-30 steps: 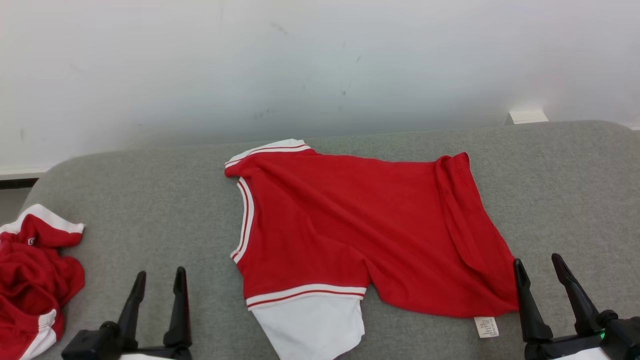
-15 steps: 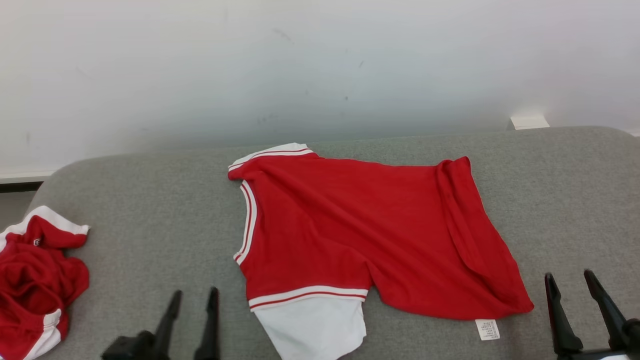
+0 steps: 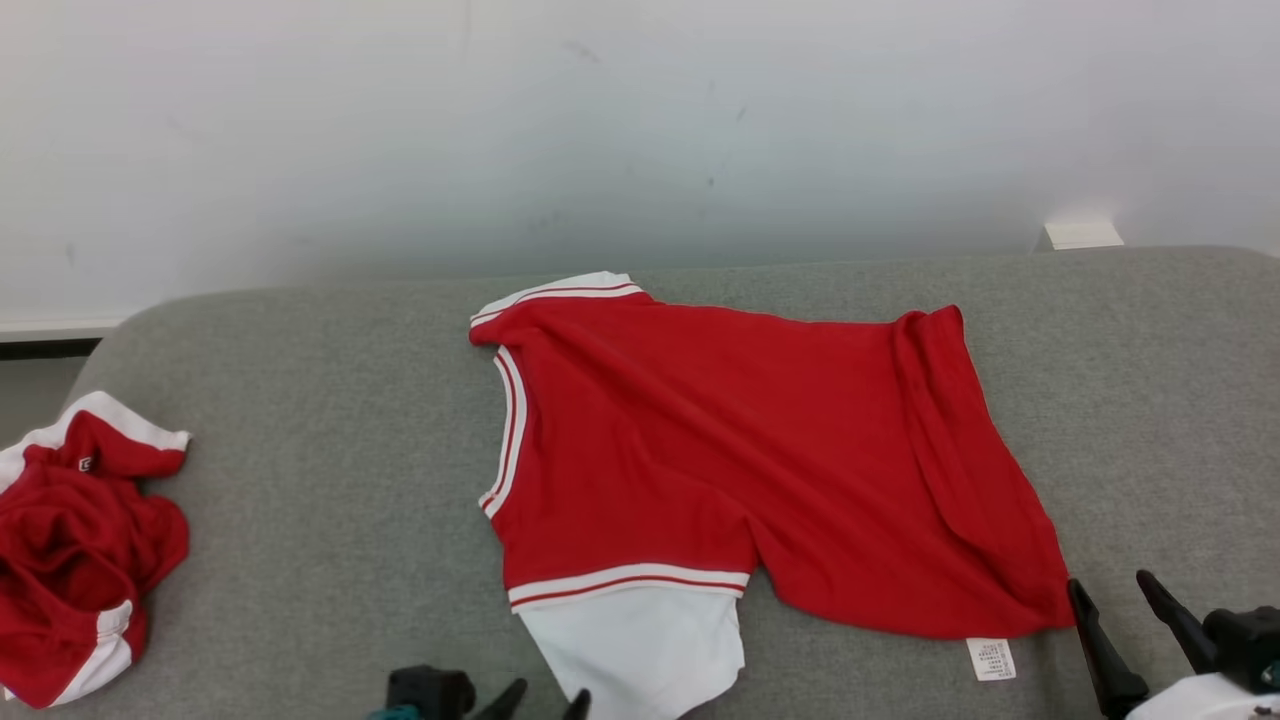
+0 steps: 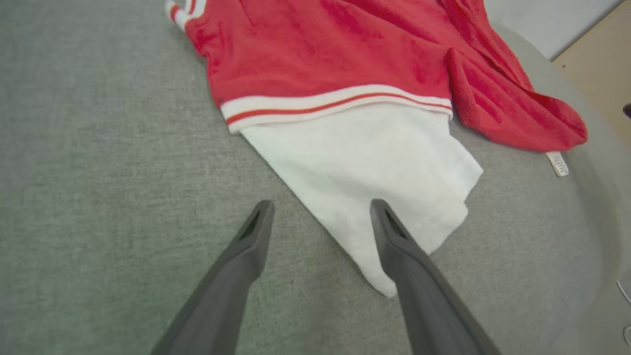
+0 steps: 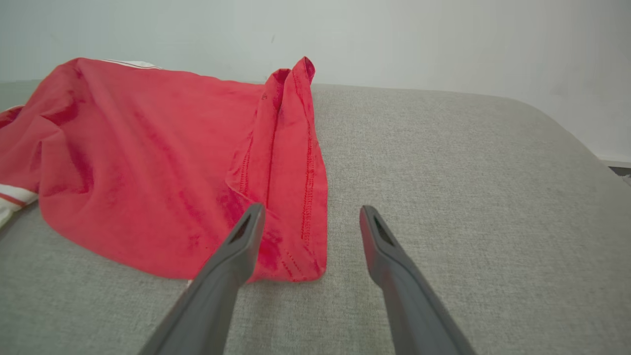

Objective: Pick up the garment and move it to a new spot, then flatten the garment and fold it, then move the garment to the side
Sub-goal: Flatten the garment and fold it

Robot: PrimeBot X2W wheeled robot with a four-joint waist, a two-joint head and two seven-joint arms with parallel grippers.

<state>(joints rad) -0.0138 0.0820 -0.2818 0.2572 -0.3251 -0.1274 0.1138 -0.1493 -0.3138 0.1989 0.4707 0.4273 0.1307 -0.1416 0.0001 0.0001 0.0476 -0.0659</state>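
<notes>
Garment (image 3: 740, 470): red, spread on table (image 3: 300, 400), right hem (image 5: 291, 162) doubled over. Left gripper (image 4: 320, 204): fingers (image 4: 246, 256) released, straddling garment's white sleeve (image 4: 365, 172). Right gripper (image 5: 311, 209): fingers released, at garment's near right corner. For flattening, corners to be pinched low, drawn apart.

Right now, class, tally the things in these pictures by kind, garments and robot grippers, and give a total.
Red-and-white garments: 2 (spread shirt, crumpled garment)
Open grippers: 2 (left gripper, right gripper)
Total: 4
</notes>
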